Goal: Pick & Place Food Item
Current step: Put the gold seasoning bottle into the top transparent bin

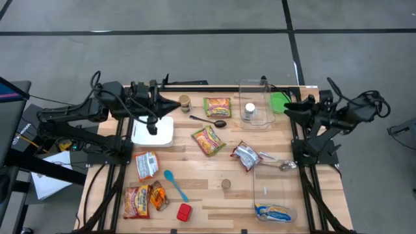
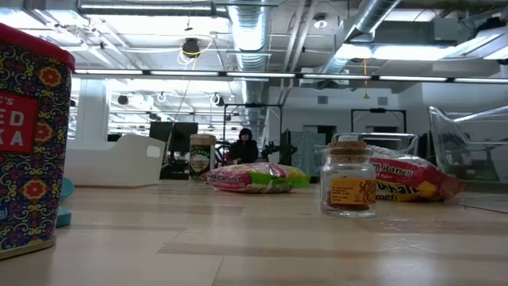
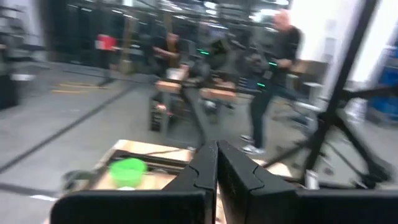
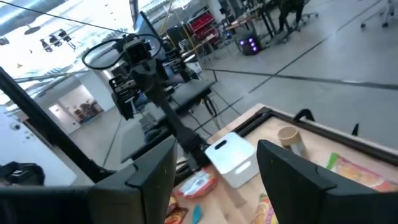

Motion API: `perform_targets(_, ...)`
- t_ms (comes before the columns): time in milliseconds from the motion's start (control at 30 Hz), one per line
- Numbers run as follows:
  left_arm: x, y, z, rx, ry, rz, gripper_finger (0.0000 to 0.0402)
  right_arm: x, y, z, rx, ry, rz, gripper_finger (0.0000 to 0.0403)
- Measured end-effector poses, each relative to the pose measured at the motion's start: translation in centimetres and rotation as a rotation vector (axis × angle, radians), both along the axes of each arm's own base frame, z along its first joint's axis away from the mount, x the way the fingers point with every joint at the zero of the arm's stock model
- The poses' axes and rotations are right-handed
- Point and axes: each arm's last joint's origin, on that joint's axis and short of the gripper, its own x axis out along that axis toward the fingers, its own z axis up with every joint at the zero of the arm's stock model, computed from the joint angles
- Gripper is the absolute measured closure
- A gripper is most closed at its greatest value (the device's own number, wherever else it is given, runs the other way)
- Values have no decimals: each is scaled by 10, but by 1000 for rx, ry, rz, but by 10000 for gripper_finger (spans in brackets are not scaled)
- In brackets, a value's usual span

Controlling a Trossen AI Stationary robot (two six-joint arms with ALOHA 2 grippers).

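Pale wood planks made up the table [image 1: 214, 195] in the high view, strewn with food packets. The left gripper [image 1: 174, 103] hung at the far left edge above the white bin [image 1: 153, 132], fingers pressed together and holding nothing. The right gripper [image 1: 290, 107] hung at the far right edge beside the green bowl [image 1: 279, 101], its fingers parted and empty. Between them lay a ramen packet [image 1: 217, 106], a second ramen packet [image 1: 208, 140], a dark spoon [image 1: 209, 121] and a silver snack bag [image 1: 246, 156]. A clear container [image 1: 255, 104] near the right gripper held a small white jar [image 1: 249, 111]. A long clear tray [image 1: 275, 194] at the near right held a wrapped food item [image 1: 273, 211]. More packets [image 1: 143, 192], a blue spoon [image 1: 174, 184] and a red can [image 1: 184, 212] lay at the near left.

In the low view a corked glass jar [image 2: 348, 186] stood upright on the wood, with a ramen packet [image 2: 252, 177] behind it and the red patterned can [image 2: 32, 135] close at the edge. Neither arm showed here.

In the left wrist view the two dark fingers [image 3: 202, 171] met with no gap, the green bowl [image 3: 127, 170] beyond them and people standing in the room.

In the right wrist view the fingers [image 4: 152, 171] stood wide apart with nothing between, facing the white bin [image 4: 231, 158] and the left arm [image 4: 149, 93].
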Motion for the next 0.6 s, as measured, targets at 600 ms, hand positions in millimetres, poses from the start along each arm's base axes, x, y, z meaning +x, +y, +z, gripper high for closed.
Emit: perform_targets(600,-2,10,8,45,-71,263,314,-13,-11,-1,-57,9,-15,187)
